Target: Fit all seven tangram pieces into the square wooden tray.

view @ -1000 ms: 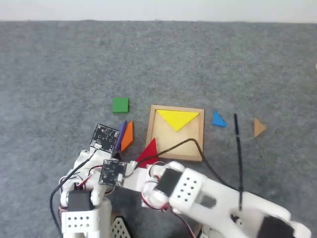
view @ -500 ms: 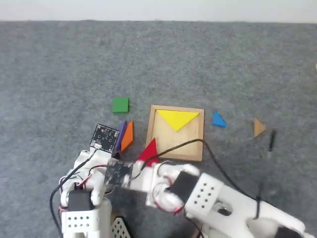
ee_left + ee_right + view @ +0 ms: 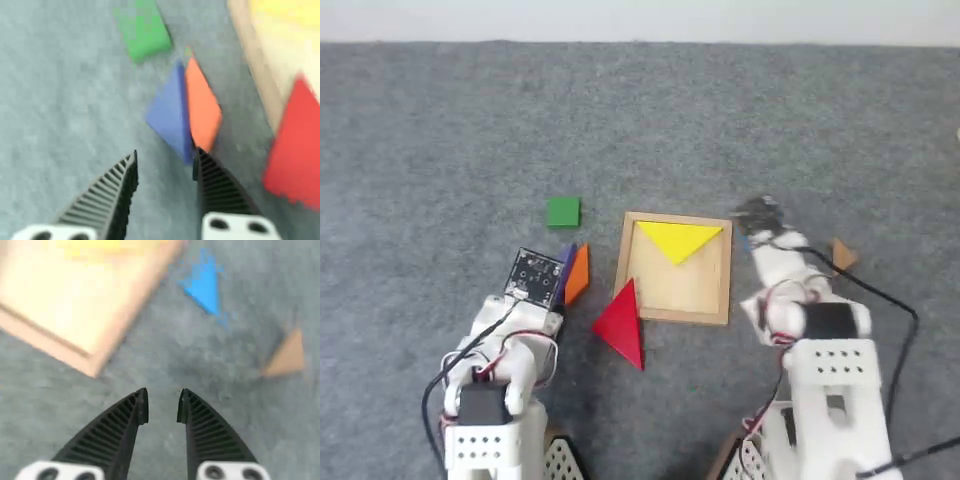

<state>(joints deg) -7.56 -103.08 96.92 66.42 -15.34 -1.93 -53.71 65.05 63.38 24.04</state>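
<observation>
Purple piece [image 3: 564,266] partly beneath left arm.

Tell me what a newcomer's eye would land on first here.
The square wooden tray stands out on the grey carpet, holding just a yellow triangle at its far side. Next comes the big red triangle lying by the tray's near-left corner, with the left gripper open beside the purple piece and orange piece.

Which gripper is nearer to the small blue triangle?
Right. The right gripper is close to the blue triangle, beside the tray; the left gripper is across the tray, by the orange piece.
</observation>
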